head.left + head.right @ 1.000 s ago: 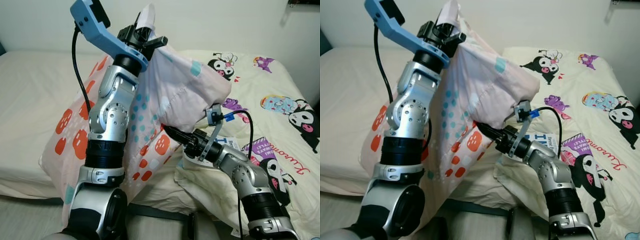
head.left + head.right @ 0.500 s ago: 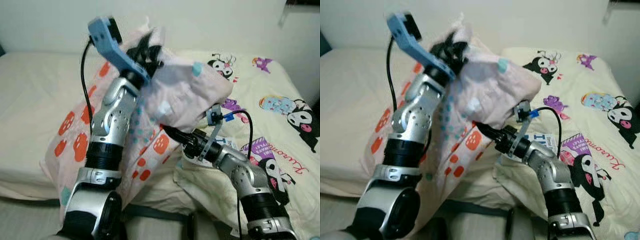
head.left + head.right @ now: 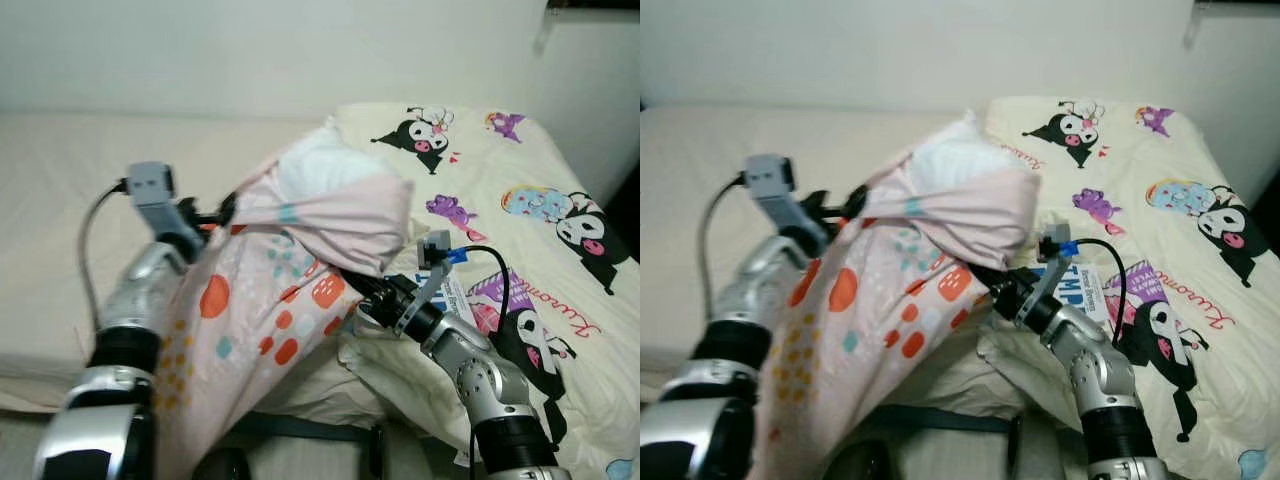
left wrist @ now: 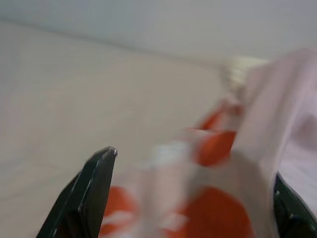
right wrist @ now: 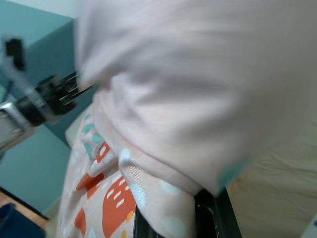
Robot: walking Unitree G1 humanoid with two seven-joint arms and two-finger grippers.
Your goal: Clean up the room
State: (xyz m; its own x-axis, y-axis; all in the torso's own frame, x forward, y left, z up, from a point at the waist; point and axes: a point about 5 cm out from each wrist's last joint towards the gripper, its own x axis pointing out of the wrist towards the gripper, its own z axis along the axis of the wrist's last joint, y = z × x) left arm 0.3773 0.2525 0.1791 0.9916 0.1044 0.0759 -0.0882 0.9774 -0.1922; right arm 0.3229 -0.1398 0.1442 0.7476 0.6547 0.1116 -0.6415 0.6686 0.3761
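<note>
Across the near edge of the bed (image 3: pixel 60 200), a pink spotted pillow (image 3: pixel 270 290) hangs between both tools: left tool (image 3: pixel 222 208) open at its left edge, right tool (image 3: pixel 352 288) clamped on its underside. Judging by this, tidying remains unfinished; the cartoon blanket (image 3: pixel 540 220) lies rumpled on the right.

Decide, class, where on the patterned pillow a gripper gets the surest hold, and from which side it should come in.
Probably the loose pillowcase fabric at an edge, not the stuffed middle, which looks too bulky for two thin fingers. The pillow hangs between the left gripper at its left edge, coming from the robot's left, and the right gripper under its lower right fold. Gathered cloth there bunches thin enough to pinch.
</note>
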